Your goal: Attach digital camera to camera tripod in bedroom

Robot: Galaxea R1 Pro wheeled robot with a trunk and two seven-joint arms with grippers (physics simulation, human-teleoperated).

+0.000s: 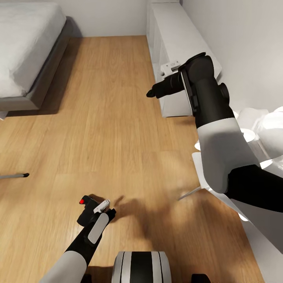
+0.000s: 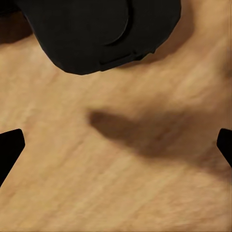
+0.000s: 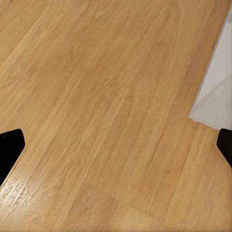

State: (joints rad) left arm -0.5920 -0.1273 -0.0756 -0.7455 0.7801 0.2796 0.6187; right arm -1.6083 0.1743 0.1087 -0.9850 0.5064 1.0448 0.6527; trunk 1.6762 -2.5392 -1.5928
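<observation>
Wood floor [image 1: 118, 118] spreads under me, the digital camera [image 1: 87, 210] lying on it near and left, just beyond my left gripper [image 2: 116, 140] whose jaws stand wide apart and empty above it, while my right gripper [image 3: 116, 140], jaws likewise apart, hangs far right near the white shelf [image 1: 173, 35].

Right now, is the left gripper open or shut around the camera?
Open. The left gripper has fingertips wide apart at the wrist view's edges, and the digital camera lies beyond them on the floor.
</observation>
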